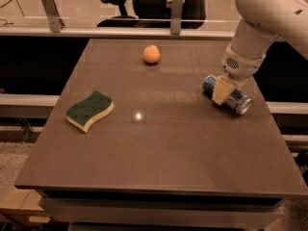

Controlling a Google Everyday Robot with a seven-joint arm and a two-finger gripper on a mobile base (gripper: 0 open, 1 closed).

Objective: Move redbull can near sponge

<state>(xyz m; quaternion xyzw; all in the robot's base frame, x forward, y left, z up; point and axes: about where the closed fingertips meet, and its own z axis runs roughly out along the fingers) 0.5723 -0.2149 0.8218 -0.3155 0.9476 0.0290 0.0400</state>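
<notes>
The redbull can (238,102) lies on its side on the right part of the brown table (159,153), blue and silver, with one silver end facing the front right. My gripper (222,89) is down over the can's middle and hides that part of it. The sponge (90,110), green on top with a pale yellow body, lies flat on the left part of the table, far from the can.
A round orange fruit (151,54) sits near the table's far edge, left of the can. The can lies close to the table's right edge. A rail with metal posts (176,6) runs behind the table, with an office chair beyond it.
</notes>
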